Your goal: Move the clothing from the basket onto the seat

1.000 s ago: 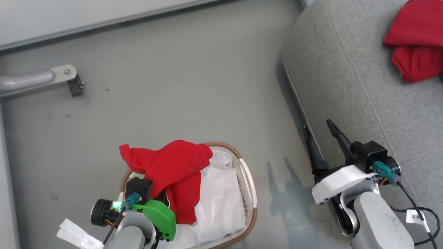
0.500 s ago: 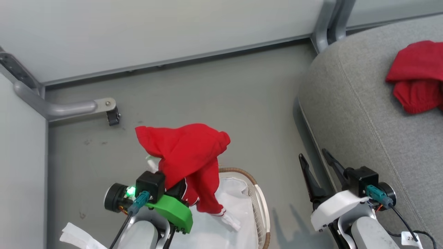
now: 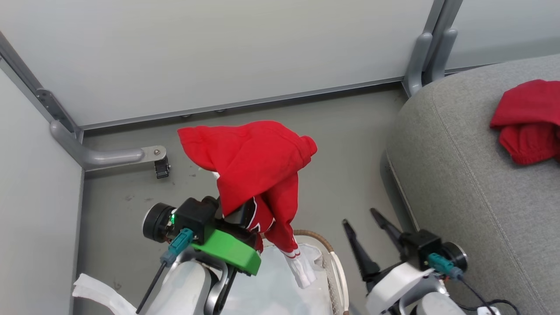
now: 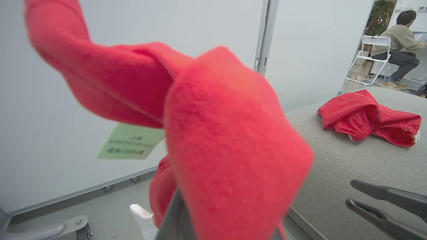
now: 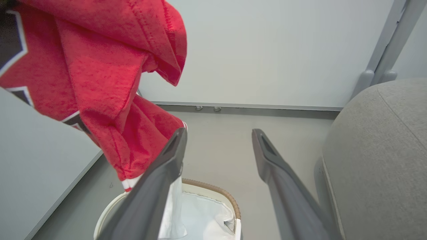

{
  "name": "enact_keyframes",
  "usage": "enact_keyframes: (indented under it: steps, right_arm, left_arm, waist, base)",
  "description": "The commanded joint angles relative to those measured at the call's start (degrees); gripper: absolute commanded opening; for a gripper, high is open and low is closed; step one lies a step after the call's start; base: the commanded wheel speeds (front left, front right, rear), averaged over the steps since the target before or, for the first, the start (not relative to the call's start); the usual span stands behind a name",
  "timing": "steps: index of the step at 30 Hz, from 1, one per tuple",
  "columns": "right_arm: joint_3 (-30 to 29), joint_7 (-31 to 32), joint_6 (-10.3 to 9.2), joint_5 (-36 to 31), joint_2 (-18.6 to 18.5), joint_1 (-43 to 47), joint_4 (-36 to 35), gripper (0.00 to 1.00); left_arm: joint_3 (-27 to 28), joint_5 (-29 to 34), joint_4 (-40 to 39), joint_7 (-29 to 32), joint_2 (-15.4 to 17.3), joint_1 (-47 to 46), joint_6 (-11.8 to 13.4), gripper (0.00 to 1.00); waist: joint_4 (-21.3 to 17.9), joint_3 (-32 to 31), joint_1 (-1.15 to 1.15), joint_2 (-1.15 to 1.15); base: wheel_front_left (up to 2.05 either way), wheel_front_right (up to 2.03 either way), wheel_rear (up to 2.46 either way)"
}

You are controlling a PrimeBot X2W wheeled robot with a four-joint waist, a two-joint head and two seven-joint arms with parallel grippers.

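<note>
My left gripper [image 3: 238, 210] is shut on a bright red jersey [image 3: 258, 166], which drapes over its fingers and hides them. The jersey hangs in the air above the white basket's brown rim [image 3: 326, 245], its white-trimmed hem dangling just over the basket. Black white-edged numerals show on the jersey [image 5: 100, 83] in the right wrist view. My right gripper [image 3: 359, 217] stands open and empty between the basket and the grey couch [image 3: 459, 175]. A second red garment [image 3: 525, 120] lies crumpled on the couch seat [image 4: 333, 173].
A plain white sheet [image 3: 280, 288] lies in the basket. Pale wall panels close off the back and left, with a grey bracket and castor [image 3: 159, 164] on the floor and a grey post [image 3: 431, 52] by the couch. A person [image 4: 397, 36] sits on a white chair far off.
The left gripper has raised the red jersey out of the basket until it hangs clear above it. The head camera has tilted up, showing more wall. The right gripper stays open.
</note>
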Motion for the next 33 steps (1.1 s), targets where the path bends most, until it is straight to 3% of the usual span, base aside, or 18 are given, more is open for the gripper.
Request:
enact_keyframes:
  steps: [1,7,10,16,22,29,30,31,32,33]
  right_arm:
    - [2.35,-0.11,-0.06,0.22,-0.06,-0.92,-0.5,1.0]
    - [15.05,-0.12,-0.06,0.7,-0.78,-6.33,-2.35,1.0]
    - [18.28,-0.11,-0.07,1.18,-0.69,-8.99,-2.15,1.0]
    - [20.63,-0.11,-0.06,-0.82,-0.49,-12.81,1.71,1.0]
    - [18.97,-0.11,-0.06,-2.99,-0.15,-15.06,4.45,1.0]
    - [19.95,-0.12,-0.07,0.16,-0.13,-16.91,4.16,0.98]
    - [20.25,-0.11,-0.06,0.68,-0.13,-17.1,4.5,0.75]
    - [20.7,-0.12,-0.06,1.49,-0.11,-17.41,4.75,0.08]
    - [21.0,-0.11,-0.07,2.04,-0.1,-17.66,5.03,0.0]
    - [21.27,-0.11,-0.06,2.69,-0.13,-17.77,5.64,0.0]
  left_arm:
    - [-0.55,-0.71,-0.58,-0.04,0.11,-1.16,-0.2,0.0]
    - [-2.77,-1.62,-1.11,-0.04,0.12,-3.04,-0.2,0.0]
    - [-3.56,-2.21,-1.08,-0.04,0.15,-3.52,-0.19,0.0]
    - [-5.85,-3.62,-1.24,-0.04,0.12,-4.21,-0.19,0.0]
    - [-8.82,-5.11,-1.67,-0.04,0.09,-4.45,-0.2,0.0]
    - [-12.57,-6.79,-2.09,-0.04,0.11,-5.03,-0.19,0.0]
    - [-12.95,-7.28,-2.19,-0.04,0.11,-5.07,-0.19,0.0]
    - [-13.35,-7.61,-2.15,-0.04,0.11,-5.14,-0.2,0.0]
    - [-13.64,-7.77,-2.15,-0.04,0.11,-5.23,-0.2,0.0]
    - [-13.85,-8.28,-2.21,-0.04,0.1,-5.27,-0.2,0.0]
  waist:
    - [0.32,0.1,0.0,0.0]
    - [1.31,0.77,0.0,0.0]
    - [1.84,0.99,0.0,0.0]
    - [3.65,1.28,0.0,0.0]
    - [4.93,1.63,0.0,0.0]
    - [6.06,2.16,0.0,0.0]
    - [6.21,2.17,0.0,0.0]
    - [6.39,2.17,0.0,0.0]
    - [6.54,2.16,0.0,0.0]
    - [6.71,2.11,0.0,0.0]
  base:
    - [0.0,0.0,0.0]
    - [0.0,0.0,0.0]
    - [0.0,0.0,0.0]
    - [0.0,0.0,0.0]
    - [0.0,0.0,0.0]
    - [0.0,0.0,0.0]
    - [0.0,0.0,0.0]
    - [0.0,0.0,0.0]
    - [0.0,0.0,0.0]
    - [0.0,0.0,0.0]
